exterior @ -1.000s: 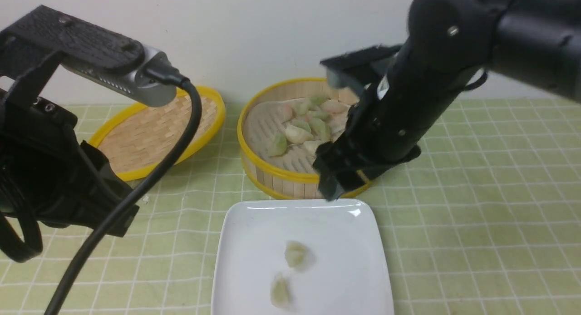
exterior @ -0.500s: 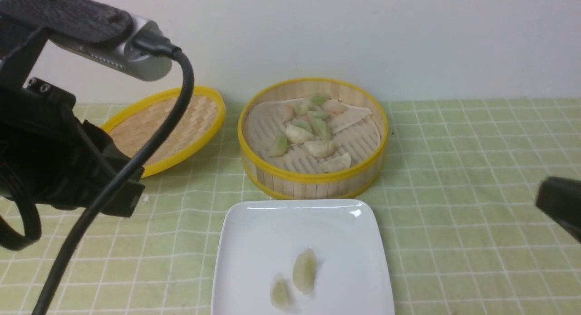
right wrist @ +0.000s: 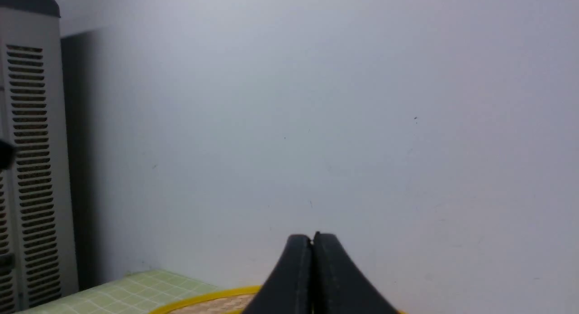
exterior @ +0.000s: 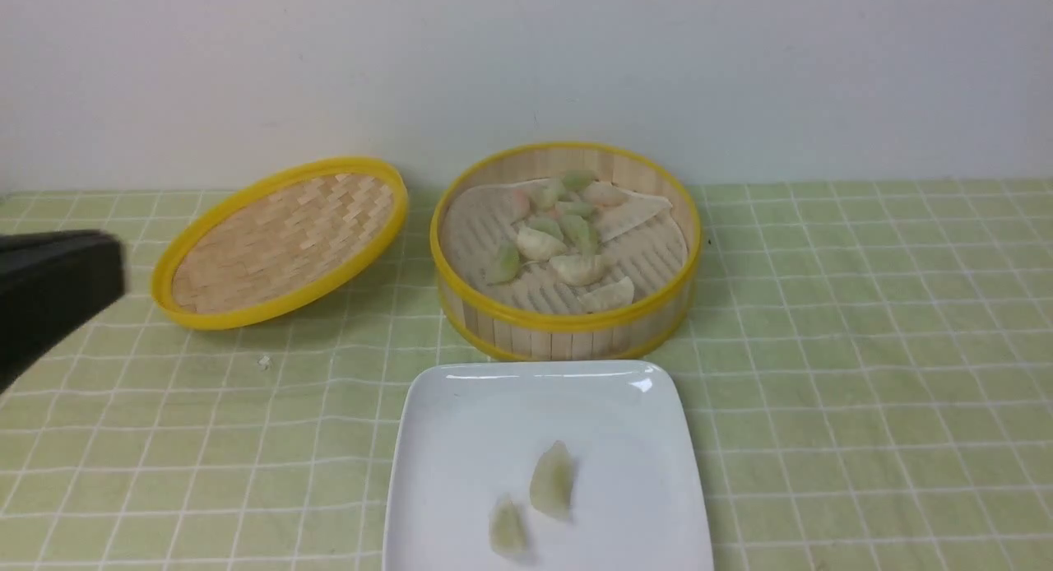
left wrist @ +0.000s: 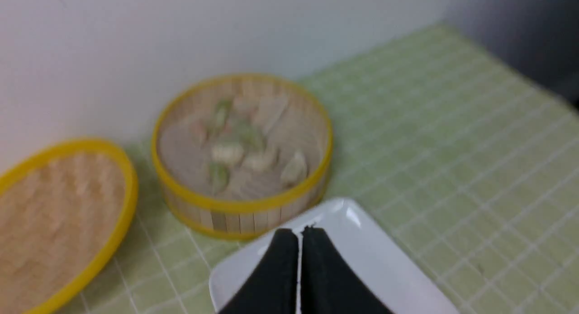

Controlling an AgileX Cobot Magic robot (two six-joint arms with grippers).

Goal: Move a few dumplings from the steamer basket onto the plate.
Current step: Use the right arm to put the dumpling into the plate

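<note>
Green checked cloth (exterior: 864, 349) covers the bench, pale wall (exterior: 526, 61) behind, and the scene is wide open. Centre stage at the back sits the steamer basket (exterior: 568, 328), upright, with a heap of dumplings (exterior: 559, 242) on its paper liner, greenish and whitish ones clustered toward the far side. To its left, near but apart, lies the woven lid (exterior: 280, 242), tilted. Right in front of the basket is the plate (exterior: 461, 439), and it has company: a taller dumpling (exterior: 551, 480) near the middle and a smaller dumpling (exterior: 508, 528) just beside it, closer to the camera. Only a black slab of the left arm (exterior: 49, 283) pokes in at the left edge. From the wrist, the left pincer (left wrist: 298, 235) hangs high, off to the left of the plate, tips pressed together, nothing between them. The right pincer (right wrist: 313, 239) is likewise pressed together and empty, aimed at bare wall.
</note>
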